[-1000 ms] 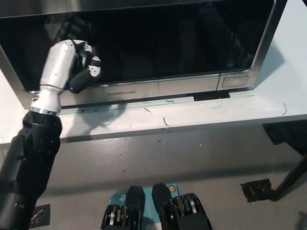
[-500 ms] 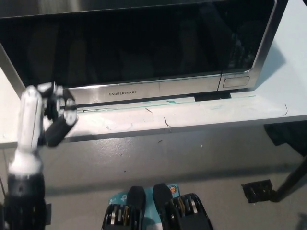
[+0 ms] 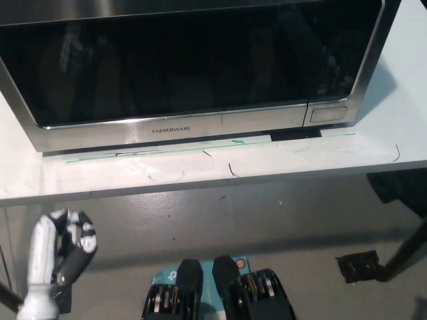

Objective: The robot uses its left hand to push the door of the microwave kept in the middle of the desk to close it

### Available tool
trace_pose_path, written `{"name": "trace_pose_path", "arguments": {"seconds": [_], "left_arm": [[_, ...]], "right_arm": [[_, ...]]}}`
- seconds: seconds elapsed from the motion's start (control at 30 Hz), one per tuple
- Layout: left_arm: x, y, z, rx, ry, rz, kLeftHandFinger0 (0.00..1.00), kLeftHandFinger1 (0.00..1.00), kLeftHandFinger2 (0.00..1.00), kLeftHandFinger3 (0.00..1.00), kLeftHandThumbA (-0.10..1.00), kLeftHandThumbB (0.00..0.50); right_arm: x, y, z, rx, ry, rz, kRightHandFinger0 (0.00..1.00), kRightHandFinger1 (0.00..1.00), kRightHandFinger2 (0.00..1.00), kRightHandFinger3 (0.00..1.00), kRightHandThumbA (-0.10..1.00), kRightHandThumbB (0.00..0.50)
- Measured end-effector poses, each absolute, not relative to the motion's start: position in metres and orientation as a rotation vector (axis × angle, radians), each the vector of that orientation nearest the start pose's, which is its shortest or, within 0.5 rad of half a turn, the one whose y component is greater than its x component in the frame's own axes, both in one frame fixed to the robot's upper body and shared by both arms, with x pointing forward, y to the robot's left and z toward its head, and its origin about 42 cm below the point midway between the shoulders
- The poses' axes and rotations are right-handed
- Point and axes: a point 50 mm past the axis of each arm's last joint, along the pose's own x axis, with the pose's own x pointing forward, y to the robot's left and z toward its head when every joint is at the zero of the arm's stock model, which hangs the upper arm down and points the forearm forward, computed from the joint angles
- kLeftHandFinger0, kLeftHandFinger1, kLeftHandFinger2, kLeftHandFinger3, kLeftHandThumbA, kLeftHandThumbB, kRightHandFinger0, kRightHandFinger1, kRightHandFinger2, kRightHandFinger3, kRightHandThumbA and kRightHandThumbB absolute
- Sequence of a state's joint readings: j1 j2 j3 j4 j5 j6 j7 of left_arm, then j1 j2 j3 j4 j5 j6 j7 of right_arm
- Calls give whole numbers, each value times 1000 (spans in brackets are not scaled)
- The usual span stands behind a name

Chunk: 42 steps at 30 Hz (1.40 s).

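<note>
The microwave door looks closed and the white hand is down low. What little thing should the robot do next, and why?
Probably just let the left hand rest at the robot's side. The microwave door sits flush with its front, so no more pushing seems needed, and the hand hangs below the desk edge, touching nothing. The right hand is out of view.

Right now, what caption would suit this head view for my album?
Microwave with its door shut on the white desk; white left hand hangs low, off the desk.

The left hand (image 3: 57,257) has a white back, dark fingers (image 3: 81,241) and a white wrist
</note>
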<state>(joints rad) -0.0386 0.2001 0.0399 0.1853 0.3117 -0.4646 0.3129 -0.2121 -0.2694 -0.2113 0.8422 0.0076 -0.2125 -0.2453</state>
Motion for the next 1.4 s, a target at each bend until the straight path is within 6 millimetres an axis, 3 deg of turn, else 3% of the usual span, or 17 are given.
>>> {"name": "trace_pose_path", "arguments": {"seconds": [0.13, 0.27, 0.33, 0.5, 0.6, 0.73, 0.93, 1.0, 1.2, 1.33, 1.4], "left_arm": [[283, 298, 76, 446, -271, 248, 0, 0, 24, 343, -100, 14], [279, 300, 47, 438, -140, 267, 0, 0, 27, 341, -100, 38], [278, 301, 36, 433, -89, 279, 22, 31, 108, 380, -86, 28], [284, 310, 18, 418, 7, 314, 24, 22, 133, 376, -100, 47], [289, 314, 7, 398, 63, 336, 42, 58, 200, 368, -99, 73], [291, 320, -1, 366, 109, 368, 23, 58, 228, 361, -100, 94], [292, 327, -8, 310, 173, 414, 60, 111, 320, 406, -71, 88], [293, 331, -8, 293, 189, 435, 32, 77, 289, 411, -100, 66], [293, 336, -8, 250, 220, 468, 9, 43, 239, 365, -100, 101], [294, 337, -9, 232, 233, 477, 19, 53, 239, 372, -100, 90], [295, 337, -8, 226, 232, 480, 4, 39, 232, 366, -100, 99]], "right_arm": [[293, -388, -16, -222, 371, -491, 575, 601, 622, 606, 131, 128], [295, -388, -16, -224, 372, -490, 550, 577, 586, 562, 75, 147], [296, -389, -16, -222, 375, -492, 582, 600, 620, 608, 111, 144], [297, -389, -16, -223, 375, -491, 575, 596, 610, 602, 96, 130], [298, -388, -16, -223, 374, -489, 562, 591, 600, 576, 112, 151], [298, -388, -17, -222, 378, -490, 586, 611, 616, 579, 121, 142], [298, -388, -17, -222, 377, -490, 579, 605, 621, 606, 110, 126], [298, -388, -17, -222, 377, -489, 594, 616, 630, 604, 143, 145], [298, -388, -17, -224, 377, -489, 539, 574, 590, 575, 145, 132], [296, -388, -21, -229, 387, -485, 511, 548, 555, 539, 141, 133], [296, -388, -20, -229, 383, -484, 547, 576, 594, 572, 147, 137]]}}
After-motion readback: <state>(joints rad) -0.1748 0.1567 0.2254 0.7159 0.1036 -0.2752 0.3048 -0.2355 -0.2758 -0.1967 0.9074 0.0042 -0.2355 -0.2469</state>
